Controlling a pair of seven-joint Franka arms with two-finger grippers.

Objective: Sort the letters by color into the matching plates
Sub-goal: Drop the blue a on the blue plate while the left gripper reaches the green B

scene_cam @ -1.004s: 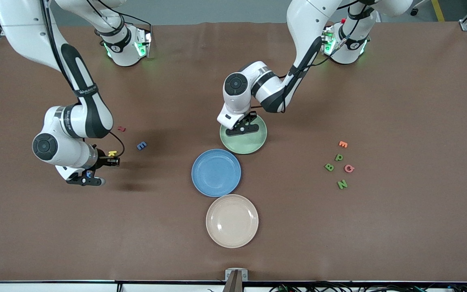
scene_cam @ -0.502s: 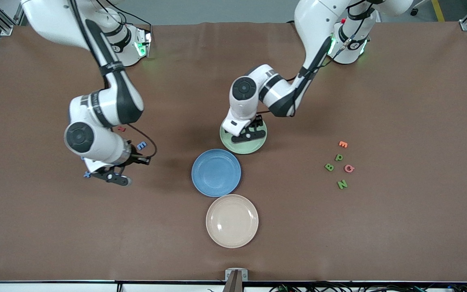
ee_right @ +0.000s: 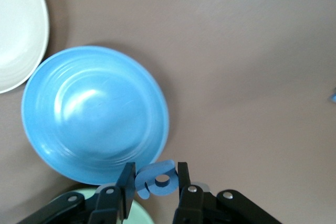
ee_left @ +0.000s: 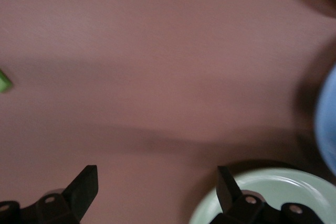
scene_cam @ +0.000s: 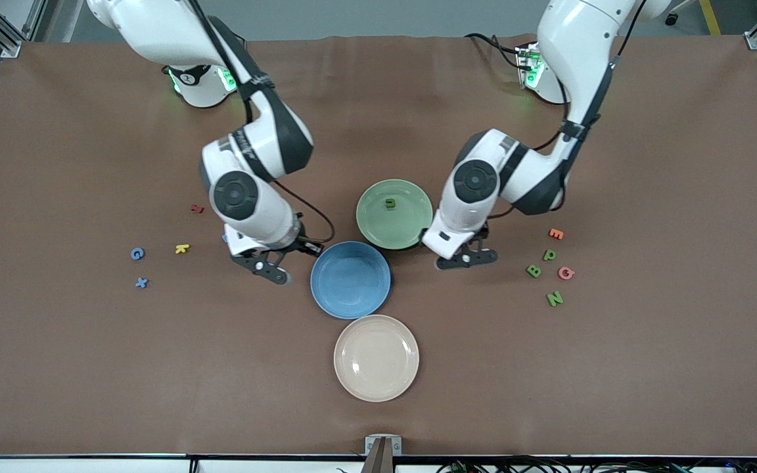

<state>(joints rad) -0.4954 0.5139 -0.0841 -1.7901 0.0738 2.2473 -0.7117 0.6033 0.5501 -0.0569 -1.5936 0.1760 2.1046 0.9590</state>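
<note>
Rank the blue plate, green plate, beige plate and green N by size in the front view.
1. Beige plate, slightly the largest, though it lies nearest the camera.
2. Blue plate and green plate look alike.
3. Green N, far smaller.

The brown counter (scene_cam: 648, 381) is carrying three plates (scene_cam: 351, 280) at its middle and loose letters (scene_cam: 554, 299) lying toward both ends.
</note>
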